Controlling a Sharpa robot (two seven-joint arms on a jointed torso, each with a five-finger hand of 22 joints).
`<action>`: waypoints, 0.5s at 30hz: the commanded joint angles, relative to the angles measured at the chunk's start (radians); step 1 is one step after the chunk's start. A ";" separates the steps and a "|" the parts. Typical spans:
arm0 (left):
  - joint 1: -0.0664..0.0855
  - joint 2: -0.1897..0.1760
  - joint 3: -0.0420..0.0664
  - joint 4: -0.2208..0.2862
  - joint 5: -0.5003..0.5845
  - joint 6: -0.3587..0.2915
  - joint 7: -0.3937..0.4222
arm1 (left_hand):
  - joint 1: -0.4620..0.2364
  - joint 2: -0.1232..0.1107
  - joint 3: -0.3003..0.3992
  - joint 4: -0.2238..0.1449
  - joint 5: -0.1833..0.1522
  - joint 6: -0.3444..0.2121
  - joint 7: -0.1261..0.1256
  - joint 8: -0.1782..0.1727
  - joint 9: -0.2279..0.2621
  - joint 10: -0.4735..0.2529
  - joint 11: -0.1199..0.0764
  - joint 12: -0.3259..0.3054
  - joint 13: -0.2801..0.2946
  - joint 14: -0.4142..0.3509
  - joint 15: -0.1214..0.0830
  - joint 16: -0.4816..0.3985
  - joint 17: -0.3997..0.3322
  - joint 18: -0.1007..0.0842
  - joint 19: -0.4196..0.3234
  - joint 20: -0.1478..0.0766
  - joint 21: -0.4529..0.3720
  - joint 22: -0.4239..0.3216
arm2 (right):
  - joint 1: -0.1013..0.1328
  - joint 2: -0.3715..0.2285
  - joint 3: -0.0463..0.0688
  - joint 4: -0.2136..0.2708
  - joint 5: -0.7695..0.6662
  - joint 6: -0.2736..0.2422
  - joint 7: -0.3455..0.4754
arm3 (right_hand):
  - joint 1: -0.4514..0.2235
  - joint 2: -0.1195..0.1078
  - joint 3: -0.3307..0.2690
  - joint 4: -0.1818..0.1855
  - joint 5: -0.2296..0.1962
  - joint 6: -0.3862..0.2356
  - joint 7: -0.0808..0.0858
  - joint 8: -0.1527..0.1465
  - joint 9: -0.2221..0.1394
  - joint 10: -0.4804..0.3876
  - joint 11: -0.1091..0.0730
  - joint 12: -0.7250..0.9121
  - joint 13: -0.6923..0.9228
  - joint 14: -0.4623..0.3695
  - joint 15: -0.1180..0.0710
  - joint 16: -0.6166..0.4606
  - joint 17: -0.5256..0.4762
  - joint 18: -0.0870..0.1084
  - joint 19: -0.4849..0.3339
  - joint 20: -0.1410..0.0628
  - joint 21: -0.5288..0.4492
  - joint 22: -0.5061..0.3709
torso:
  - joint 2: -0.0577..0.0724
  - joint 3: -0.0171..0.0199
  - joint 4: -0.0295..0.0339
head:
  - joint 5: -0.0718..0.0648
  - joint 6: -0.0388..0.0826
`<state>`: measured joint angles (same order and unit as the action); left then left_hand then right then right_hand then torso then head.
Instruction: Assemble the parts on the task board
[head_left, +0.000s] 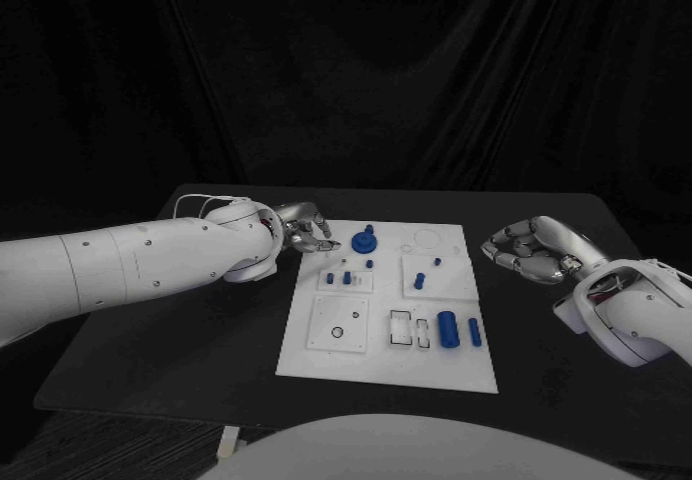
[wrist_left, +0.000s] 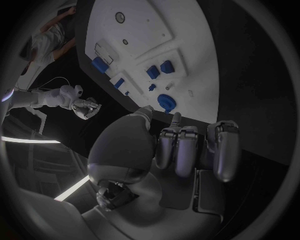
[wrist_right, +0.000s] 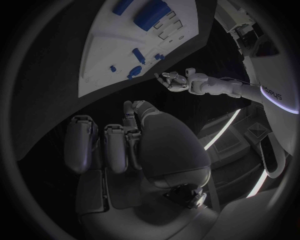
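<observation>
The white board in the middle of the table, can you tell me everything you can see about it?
The task board is a flat white rectangular plate lying on the black table, between the two hands. It looks like smooth plastic. Its surface has raised square panels and cut-out slots and holes. Small blue parts sit on it: a round piece near its far edge, little pegs in the middle, and two longer cylinders toward its near right. The left hand hovers just off its far left corner; neither hand is seen touching it.

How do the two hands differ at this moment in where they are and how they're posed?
The left hand hovers at the task board's far left corner, close to the round blue part; the right hand sits off the board's right edge, over bare table. The left hand's fingers reach toward the board; the right hand's are curled in. Both hold nothing.
</observation>
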<state>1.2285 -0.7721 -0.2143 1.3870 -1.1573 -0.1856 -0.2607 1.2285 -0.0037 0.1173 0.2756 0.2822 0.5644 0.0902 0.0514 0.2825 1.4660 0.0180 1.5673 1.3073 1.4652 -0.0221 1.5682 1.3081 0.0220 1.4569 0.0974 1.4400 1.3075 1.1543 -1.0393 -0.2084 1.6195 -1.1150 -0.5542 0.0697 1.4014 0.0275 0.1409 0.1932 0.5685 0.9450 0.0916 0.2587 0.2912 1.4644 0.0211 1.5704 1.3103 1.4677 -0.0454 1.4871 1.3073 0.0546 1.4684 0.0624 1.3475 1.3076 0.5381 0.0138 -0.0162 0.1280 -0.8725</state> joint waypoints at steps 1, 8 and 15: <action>-0.002 0.002 0.001 0.001 0.006 -0.010 0.039 | 0.018 0.000 -0.003 -0.005 -0.007 -0.007 -0.039 0.001 -0.032 0.105 -0.029 0.003 0.263 0.106 -0.024 0.003 0.263 0.017 0.001 -0.024 -0.004 0.213 | -0.002 0.000 0.001 0.000 -0.002 -0.002 -0.010 | -0.008 -0.003 0.006 -0.001 0.006 0.003 0.005 -0.004 0.001 0.106 -0.004 0.000 0.260 0.081 -0.006 -0.002 0.171 -0.001 0.018 -0.005 -0.003 0.191 | 0.000 0.0000 0.0000 | 0.000 0.000; -0.003 0.002 0.001 -0.002 0.006 0.016 0.031 | 0.043 0.002 -0.013 -0.002 -0.015 0.435 0.017 0.129 0.017 0.105 0.020 0.003 0.263 0.106 0.013 0.003 0.263 0.011 0.011 -0.003 0.007 0.218 | -0.002 -0.001 0.001 0.000 -0.002 0.000 -0.010 | -0.008 -0.003 0.007 -0.001 0.006 0.003 0.005 -0.004 0.001 0.106 -0.004 0.000 0.260 0.081 -0.006 -0.002 0.171 -0.001 0.018 -0.005 -0.003 0.191 | 0.000 -0.0001 -0.0001 | -0.002 0.000; -0.003 0.002 0.001 -0.003 0.006 0.066 -0.022 | 0.040 0.000 -0.038 0.000 -0.031 0.554 -0.040 0.240 0.118 0.105 -0.027 0.003 0.263 0.106 -0.024 0.003 0.263 0.010 0.024 -0.027 0.021 0.222 | -0.002 -0.001 0.001 -0.001 -0.002 0.002 -0.011 | -0.008 -0.003 0.007 -0.001 0.006 0.003 0.005 -0.004 0.001 0.106 -0.004 0.000 0.260 0.081 -0.006 -0.002 0.171 -0.001 0.018 -0.005 -0.003 0.191 | 0.000 0.0000 0.0002 | -0.001 0.000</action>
<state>1.2265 -0.7726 -0.2139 1.3837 -1.1571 -0.1669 -0.2566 1.2682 -0.0024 0.0840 0.2755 0.2549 1.1116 0.0536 0.2801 0.3865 1.4657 -0.0036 1.5673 1.3073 1.4667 -0.0415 1.5682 1.3079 0.0218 1.4664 0.0768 1.4577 1.3074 1.1543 -1.0393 -0.2084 1.6178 -1.1150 -0.5532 0.0696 1.4014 0.0275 0.1409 0.1931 0.5685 0.9450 0.0916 0.2587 0.2912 1.4644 0.0211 1.5704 1.3105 1.4677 -0.0454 1.4871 1.3073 0.0546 1.4684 0.0624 1.3474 1.3075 0.5380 0.0138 -0.0162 0.1259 -0.8725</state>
